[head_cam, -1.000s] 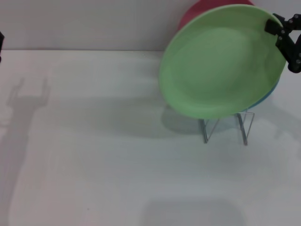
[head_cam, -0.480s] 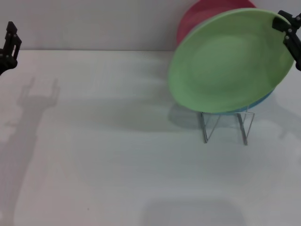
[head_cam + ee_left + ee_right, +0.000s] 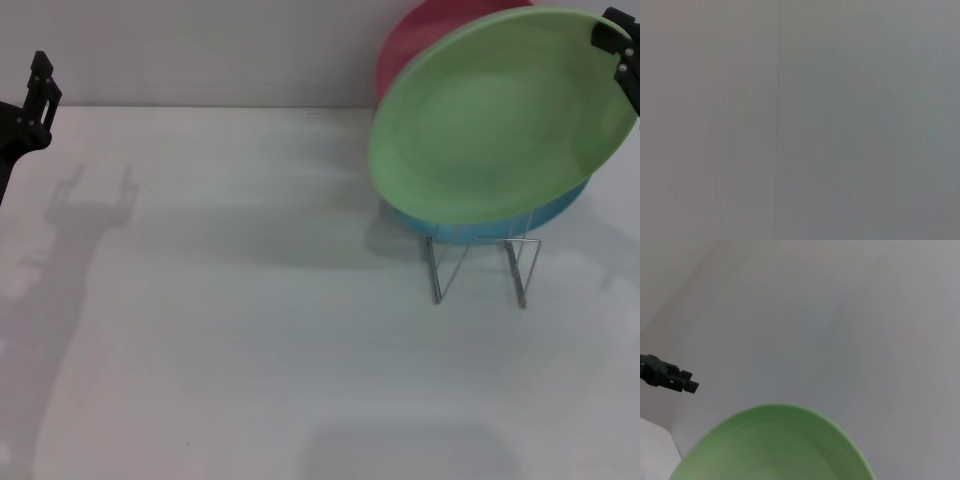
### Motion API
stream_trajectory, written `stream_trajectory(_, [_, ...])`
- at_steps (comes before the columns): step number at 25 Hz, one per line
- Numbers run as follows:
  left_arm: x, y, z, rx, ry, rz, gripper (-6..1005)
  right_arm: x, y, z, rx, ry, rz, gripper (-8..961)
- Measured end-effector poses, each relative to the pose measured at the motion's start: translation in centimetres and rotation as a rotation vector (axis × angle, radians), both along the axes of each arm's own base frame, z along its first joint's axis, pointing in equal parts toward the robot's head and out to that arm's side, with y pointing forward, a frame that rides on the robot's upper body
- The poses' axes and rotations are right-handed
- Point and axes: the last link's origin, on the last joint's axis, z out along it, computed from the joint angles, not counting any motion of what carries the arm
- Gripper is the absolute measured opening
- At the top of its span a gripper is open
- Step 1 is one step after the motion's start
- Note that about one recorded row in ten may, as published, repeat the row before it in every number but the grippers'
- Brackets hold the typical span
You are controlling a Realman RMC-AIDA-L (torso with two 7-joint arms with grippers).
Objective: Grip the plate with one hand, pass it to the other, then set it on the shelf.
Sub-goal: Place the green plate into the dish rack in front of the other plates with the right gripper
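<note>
At the upper right, the right hand (image 3: 622,55) is pinching the green plate (image 3: 495,125) above the shelf (image 3: 480,268); the left hand (image 3: 38,90), grip unclear, is hovering at the upper left.

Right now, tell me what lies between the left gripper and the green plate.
Only bare white tabletop in the head view. The left gripper sits far left; the green plate hangs far right, held above the wire rack.

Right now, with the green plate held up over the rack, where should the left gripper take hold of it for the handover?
Probably the plate's rim on its left side, opposite the right gripper pinching the upper right edge. The plate is tilted, face toward the camera, and that thin rim is free. The left gripper is far off to the left, so come in sideways.
</note>
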Motion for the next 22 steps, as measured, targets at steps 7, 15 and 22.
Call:
stream_trajectory(7, [0.1, 0.3, -0.2, -0.013, 0.005, -0.001, 640, 0.7, -0.3, 0.5, 0.032, -0.018, -0.003, 36])
stream_trajectory(15, [0.3, 0.5, -0.5, -0.026, 0.01, -0.005, 640, 1.7, -0.9, 0.6, 0.044, -0.005, -0.034, 35])
stream_trajectory(22, [0.4, 0.5, -0.6, -0.031, 0.01, -0.009, 640, 2.3, -1.3, 0.2, 0.036, 0.002, -0.035, 36])
